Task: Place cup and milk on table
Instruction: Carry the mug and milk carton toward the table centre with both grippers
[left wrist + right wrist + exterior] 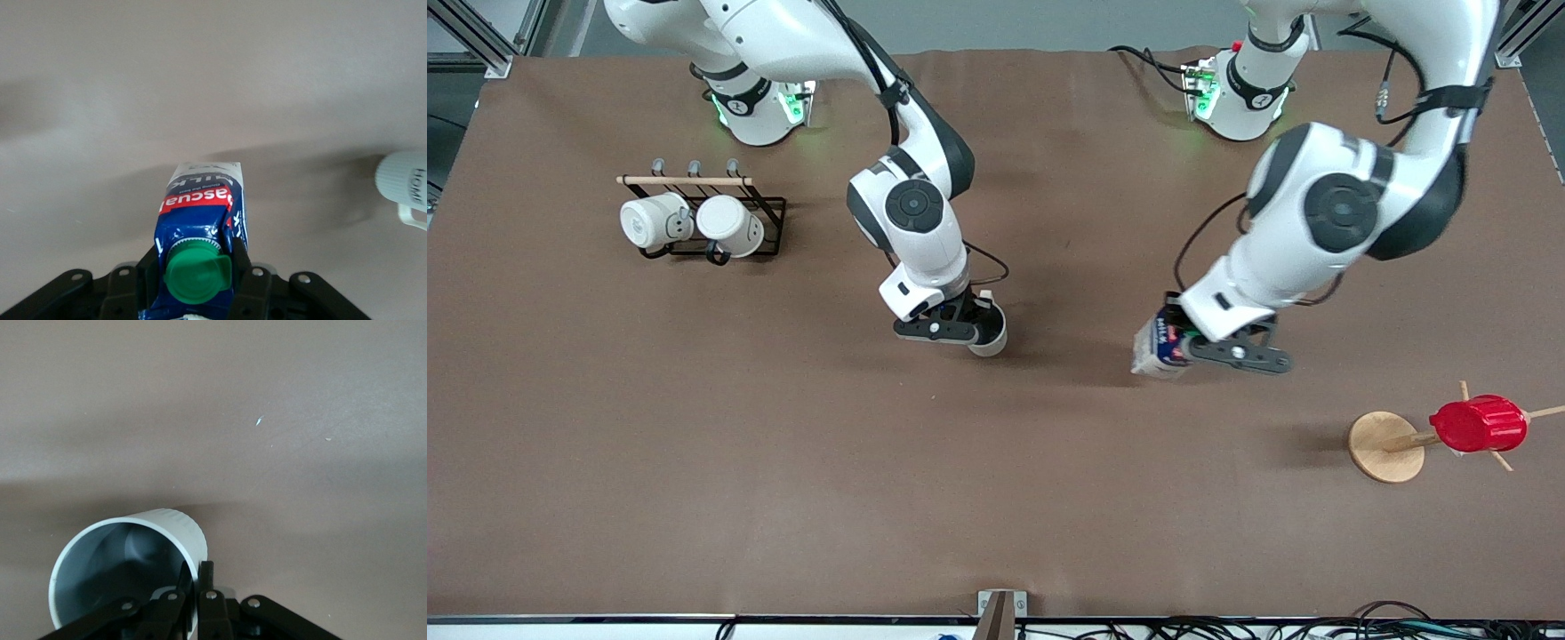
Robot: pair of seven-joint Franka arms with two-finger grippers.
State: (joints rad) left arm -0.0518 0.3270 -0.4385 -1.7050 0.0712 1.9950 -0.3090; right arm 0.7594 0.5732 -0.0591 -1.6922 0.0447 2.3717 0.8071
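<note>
My right gripper [980, 327] is shut on the rim of the cream-white cup [990, 338], one finger inside and one outside, low over the middle of the brown table [783, 462]. The right wrist view shows the cup's grey inside [120, 570] and the gripper [198, 572] pinching its wall. My left gripper [1181, 348] is shut on the top of the blue and white milk carton [1158, 348], which is tilted and well above the table toward the left arm's end. The left wrist view shows the carton [203, 207], its green cap [197, 270], the gripper [197, 260], and the cup [403, 183] farther off.
A black wire rack [769, 218] with two white mugs [654, 220] stands near the right arm's base. A wooden peg stand [1383, 446] carrying a red ribbed cup [1478, 424] stands toward the left arm's end, nearer the front camera.
</note>
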